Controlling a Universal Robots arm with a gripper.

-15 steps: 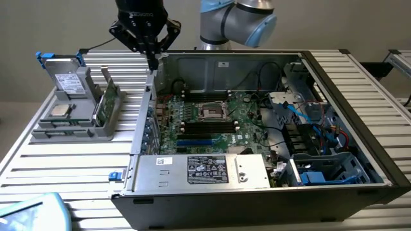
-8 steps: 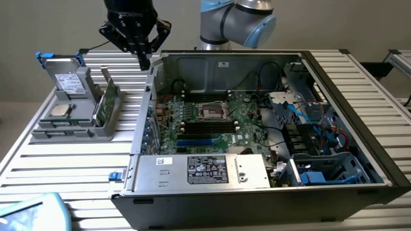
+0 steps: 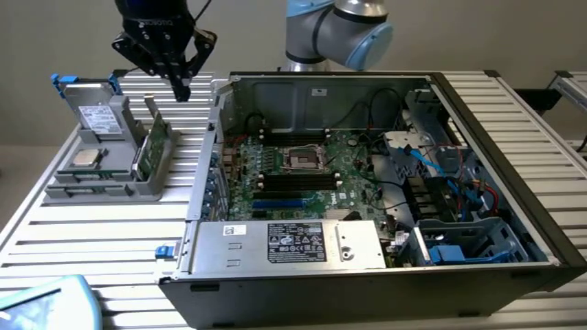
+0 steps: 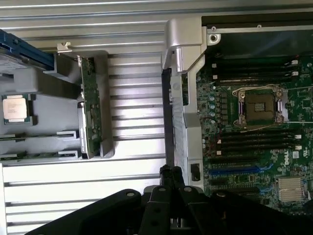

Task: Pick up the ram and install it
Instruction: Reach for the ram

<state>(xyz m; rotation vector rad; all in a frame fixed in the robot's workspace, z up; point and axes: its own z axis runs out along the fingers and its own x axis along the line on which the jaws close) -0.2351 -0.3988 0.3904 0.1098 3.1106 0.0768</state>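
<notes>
My gripper (image 3: 181, 88) hangs shut and holds nothing, above the back right corner of the grey parts holder (image 3: 101, 189) at the exterior view's left. In the wrist view its fingertips (image 4: 171, 172) are pressed together over the slatted table, beside the computer case's wall. Thin green edges in the holder's slots look like the ram (image 4: 11, 156), seen edge-on. A broader green board (image 3: 152, 141) stands upright in the holder. The motherboard's black memory slots (image 3: 298, 180) lie on both sides of the processor socket (image 4: 258, 105).
The open computer case (image 3: 513, 172) lies on a white slatted table (image 3: 101, 234). A silver processor chip (image 3: 85, 158) sits in the holder. The power supply (image 3: 293, 244), cables and a drive cage (image 3: 468, 240) fill the case's front and right.
</notes>
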